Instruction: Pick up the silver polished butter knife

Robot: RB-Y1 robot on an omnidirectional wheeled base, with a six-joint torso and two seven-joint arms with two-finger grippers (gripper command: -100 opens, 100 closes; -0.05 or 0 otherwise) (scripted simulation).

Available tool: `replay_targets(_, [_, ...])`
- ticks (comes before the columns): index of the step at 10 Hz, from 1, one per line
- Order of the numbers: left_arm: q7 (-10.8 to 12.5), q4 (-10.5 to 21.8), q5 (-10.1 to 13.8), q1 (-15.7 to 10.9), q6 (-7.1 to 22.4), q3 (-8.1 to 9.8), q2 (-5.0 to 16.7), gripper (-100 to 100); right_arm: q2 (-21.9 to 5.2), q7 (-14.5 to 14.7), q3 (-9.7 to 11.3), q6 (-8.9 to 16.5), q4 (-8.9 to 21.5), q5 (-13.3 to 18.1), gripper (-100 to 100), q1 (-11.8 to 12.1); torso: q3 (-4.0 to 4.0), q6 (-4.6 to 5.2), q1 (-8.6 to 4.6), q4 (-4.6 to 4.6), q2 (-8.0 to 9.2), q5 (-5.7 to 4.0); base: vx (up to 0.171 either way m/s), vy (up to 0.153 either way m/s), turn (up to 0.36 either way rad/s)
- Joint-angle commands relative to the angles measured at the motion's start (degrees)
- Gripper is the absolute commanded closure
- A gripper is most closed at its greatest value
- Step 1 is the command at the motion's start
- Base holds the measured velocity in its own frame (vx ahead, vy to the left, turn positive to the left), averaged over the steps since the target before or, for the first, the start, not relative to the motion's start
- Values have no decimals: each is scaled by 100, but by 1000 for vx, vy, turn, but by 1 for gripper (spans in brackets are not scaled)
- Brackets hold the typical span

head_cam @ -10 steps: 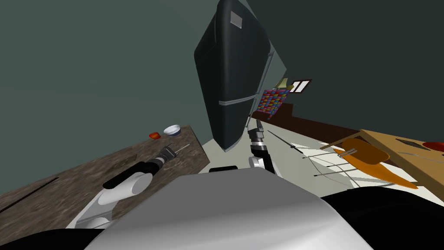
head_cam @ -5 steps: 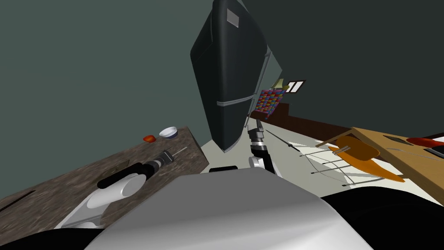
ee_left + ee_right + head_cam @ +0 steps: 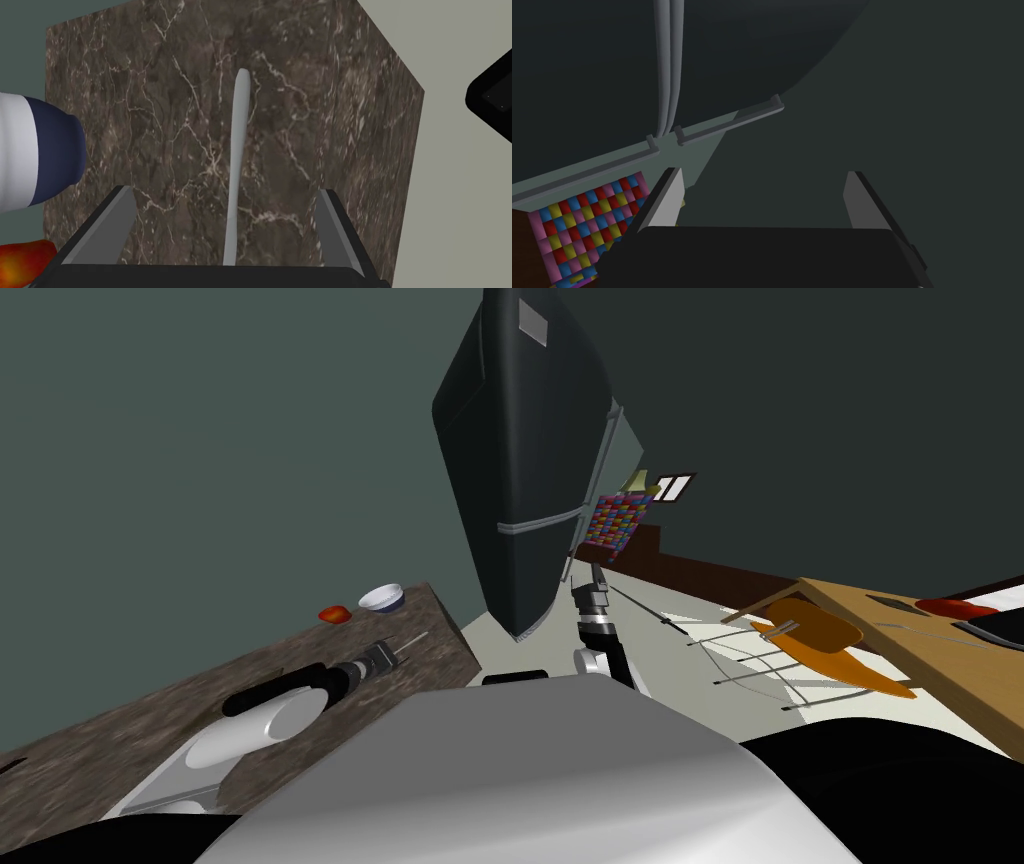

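My left end effector (image 3: 223, 195), spread wide, straddles a slim pale grey butter knife (image 3: 239, 150); seemingly light, stiff, slippery; grasp mid-length.

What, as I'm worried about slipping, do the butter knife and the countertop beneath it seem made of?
The butter knife is likely metal, though that's a guess: it is drawn plain pale grey, smooth and matte, with no gleam. The countertop looks like dark brown marble or similar stone, going by its fine white veins.
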Motion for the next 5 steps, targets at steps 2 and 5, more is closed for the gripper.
replay_targets(2, [86, 129, 252, 51, 424, 69, 176, -100, 0, 0, 0, 0, 0, 0, 0, 0, -3, 2, 1, -1, -6, 0, 64, 15, -57])
replay_targets(5, [231, 362, 643, 121, 926, 162, 463, -100, 0, 0, 0, 0, 0, 0, 0, 0, -1, 0, 3, 0, -1, 0, 57, 19, -63])
